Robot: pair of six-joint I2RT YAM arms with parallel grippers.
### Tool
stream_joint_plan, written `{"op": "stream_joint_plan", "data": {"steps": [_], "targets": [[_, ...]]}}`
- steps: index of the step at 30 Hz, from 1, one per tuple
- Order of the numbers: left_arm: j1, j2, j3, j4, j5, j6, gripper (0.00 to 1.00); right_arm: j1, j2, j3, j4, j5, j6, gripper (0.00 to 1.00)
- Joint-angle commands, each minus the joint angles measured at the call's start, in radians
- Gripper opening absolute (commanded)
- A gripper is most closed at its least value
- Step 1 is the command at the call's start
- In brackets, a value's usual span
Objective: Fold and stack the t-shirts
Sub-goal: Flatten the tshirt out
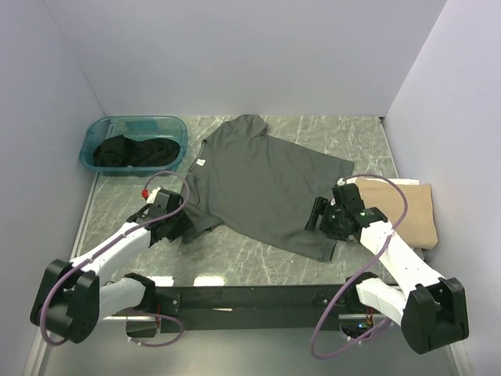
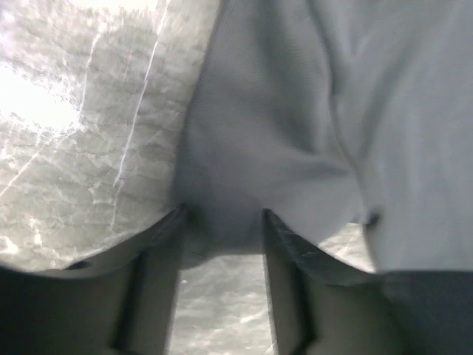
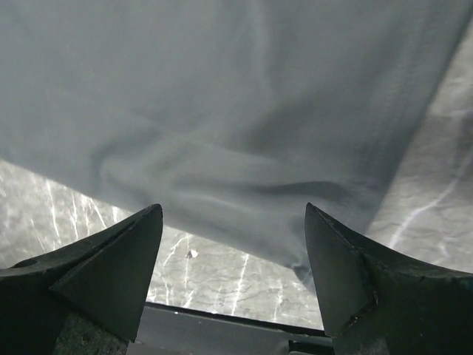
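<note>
A dark grey-olive t-shirt (image 1: 266, 184) lies spread flat in the middle of the table, its white neck label (image 1: 202, 163) to the left. My left gripper (image 1: 186, 225) is low at the shirt's left sleeve. In the left wrist view (image 2: 223, 214) its jaws stand apart with the sleeve's edge (image 2: 222, 229) between the tips. My right gripper (image 1: 315, 214) is wide open just above the shirt's near right hem (image 3: 222, 96), with nothing held (image 3: 233, 211). A folded tan t-shirt (image 1: 407, 207) lies at the right. Black t-shirts (image 1: 125, 151) sit in the tub.
A teal plastic tub (image 1: 174, 125) stands at the back left. White walls enclose the table on the left, back and right. The black mounting rail (image 1: 258, 298) runs along the near edge between the arm bases.
</note>
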Motion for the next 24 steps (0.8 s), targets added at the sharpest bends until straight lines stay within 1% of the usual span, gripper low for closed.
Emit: {"op": "stream_joint_plan", "data": {"steps": [1, 4, 6, 7, 9, 10, 11, 13, 14, 16, 17, 18, 19, 20, 22, 23, 24], "targets": [[-0.004, 0.039, -0.019, 0.064, 0.020, -0.001, 0.48, 0.044, 0.000, -0.007, 0.058, 0.012, 0.021, 0.84], [-0.004, 0.068, -0.036, 0.093, 0.047, -0.003, 0.46, 0.070, 0.006, -0.017, 0.058, 0.018, 0.031, 0.83], [-0.002, 0.094, -0.040, 0.104, 0.049, -0.001, 0.43, 0.099, 0.005, -0.020, 0.068, 0.023, 0.038, 0.82], [-0.004, 0.101, -0.037, 0.103, 0.044, -0.001, 0.32, 0.149, 0.005, -0.019, 0.076, 0.027, 0.034, 0.82], [-0.004, 0.120, -0.033, 0.109, 0.038, 0.011, 0.16, 0.203, 0.023, -0.002, 0.100, 0.041, 0.031, 0.81], [-0.002, 0.124, -0.031, 0.110, 0.037, 0.016, 0.01, 0.235, 0.035, 0.004, 0.108, 0.049, 0.032, 0.81], [-0.004, 0.128, -0.021, 0.110, 0.034, 0.019, 0.01, 0.284, 0.049, 0.021, 0.117, 0.051, 0.035, 0.81], [-0.004, 0.120, -0.010, 0.106, 0.029, 0.033, 0.01, 0.341, 0.089, 0.041, 0.153, 0.057, 0.040, 0.80], [-0.004, 0.109, 0.001, 0.101, 0.030, 0.034, 0.01, 0.411, 0.118, 0.070, 0.166, 0.063, 0.037, 0.80], [-0.004, 0.060, 0.013, 0.083, 0.043, 0.042, 0.01, 0.479, 0.158, 0.111, 0.220, 0.066, 0.031, 0.80], [-0.004, 0.040, 0.027, 0.071, 0.047, 0.043, 0.01, 0.519, 0.184, 0.159, 0.238, 0.069, 0.031, 0.80], [-0.004, -0.002, 0.033, 0.060, 0.056, 0.039, 0.01, 0.579, 0.248, 0.186, 0.283, 0.061, 0.032, 0.80], [-0.004, -0.026, 0.039, 0.037, 0.073, 0.034, 0.01, 0.613, 0.285, 0.214, 0.307, 0.054, 0.032, 0.79], [-0.004, -0.046, 0.045, 0.031, 0.084, 0.025, 0.01, 0.662, 0.366, 0.272, 0.329, 0.048, 0.040, 0.79], [-0.002, -0.098, 0.045, 0.029, 0.115, 0.008, 0.01, 0.708, 0.449, 0.340, 0.386, 0.018, 0.047, 0.78], [-0.004, -0.107, 0.045, 0.031, 0.119, 0.008, 0.01, 0.726, 0.492, 0.408, 0.401, 0.015, 0.050, 0.77], [-0.002, -0.112, 0.049, 0.028, 0.119, 0.003, 0.01, 0.762, 0.578, 0.447, 0.404, 0.014, 0.057, 0.76]]}}
